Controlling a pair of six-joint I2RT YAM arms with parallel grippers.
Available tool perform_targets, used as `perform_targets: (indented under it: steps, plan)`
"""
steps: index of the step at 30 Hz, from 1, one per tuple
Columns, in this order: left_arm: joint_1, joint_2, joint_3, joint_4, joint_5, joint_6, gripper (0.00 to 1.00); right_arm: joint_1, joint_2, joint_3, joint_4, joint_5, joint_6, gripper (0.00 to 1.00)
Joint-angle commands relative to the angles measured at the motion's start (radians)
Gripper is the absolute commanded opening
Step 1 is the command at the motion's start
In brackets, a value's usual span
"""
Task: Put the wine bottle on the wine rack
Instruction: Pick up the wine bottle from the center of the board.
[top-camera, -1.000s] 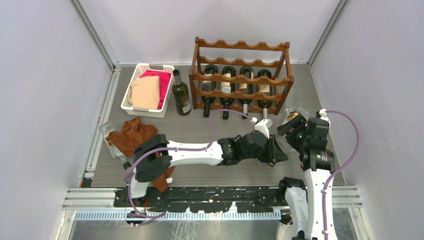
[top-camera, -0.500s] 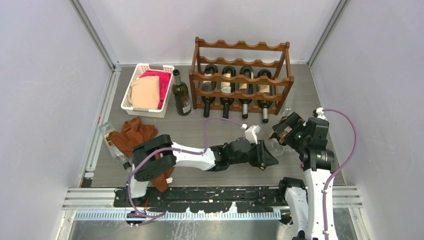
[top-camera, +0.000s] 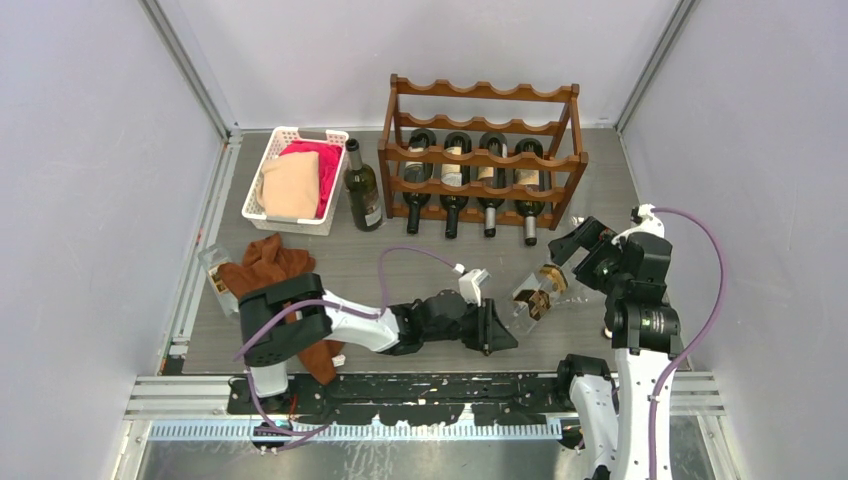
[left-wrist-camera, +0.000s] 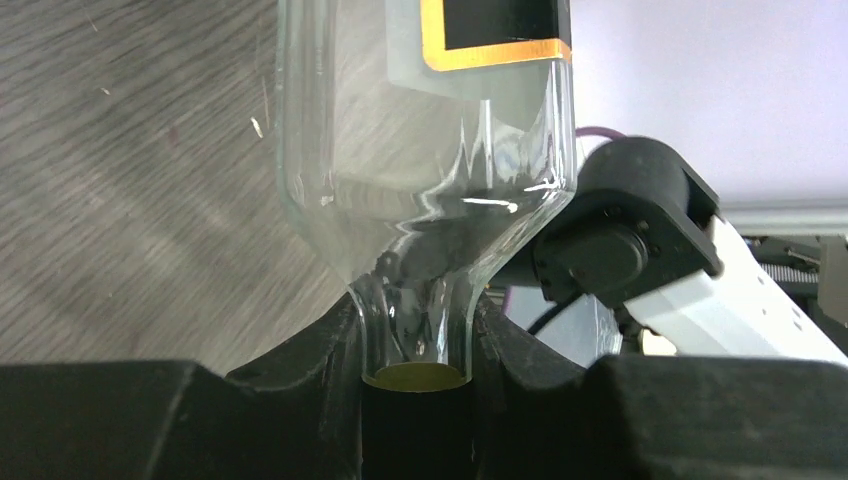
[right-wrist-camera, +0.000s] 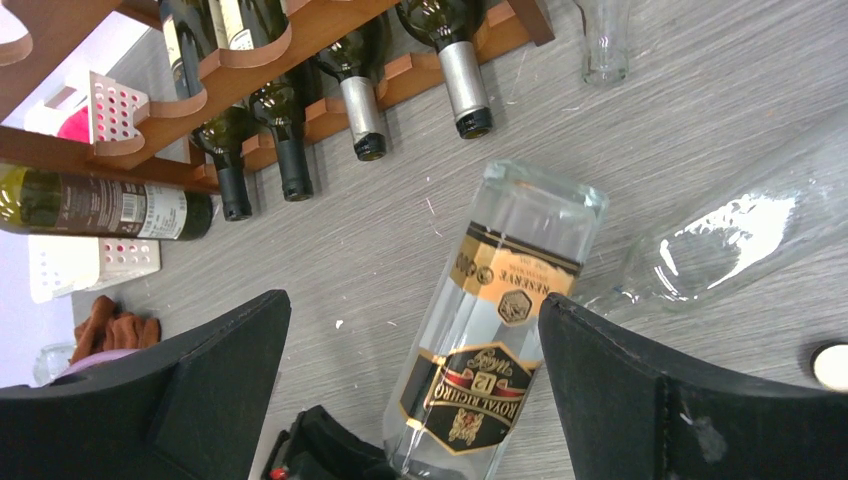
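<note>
Grey wood-grain table (top-camera: 400, 265) fills the floor of a pale-walled cell. At its far side stands the wine rack (top-camera: 482, 155), with four dark bottles (top-camera: 455, 175) in its lower tier and its upper scallops bare. The clear bottle (top-camera: 530, 300) with the black and gold label looks to be the one in hand, and it is nowhere near its place. It lies out over the near right part of the table, well apart from the rack, with its neck toward the left arm and its base toward the right. The left gripper (top-camera: 497, 328) is clamped on that neck, and its wrist view shows the glass throat pinched tight between the two jaws. Whether the body rests on the table or hangs just above it, I cannot tell. The right gripper (right-wrist-camera: 412, 300) holds nothing: its jaws stand wide apart near the bottle's base end and touch nothing. So the grasp is made, while the carry, the lining up with a free cradle and the setting down all seem left to do. A green bottle (top-camera: 362, 190) stands upright between the rack and the white basket (top-camera: 290, 226), also unracked.
</note>
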Motion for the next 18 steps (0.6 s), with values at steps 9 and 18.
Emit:
perform_targets:
  steps: [9, 18]
  plan:
    - [0.000, -0.264, -0.200, 0.486, -0.032, 0.066, 0.00, 0.005, 0.028, 0.083, 0.084, -0.022, -0.179, 1.00]
    - [0.019, -0.375, -0.339, 0.573, -0.105, 0.010, 0.00, -0.014, 0.105, 0.104, 0.144, -0.068, -0.279, 1.00]
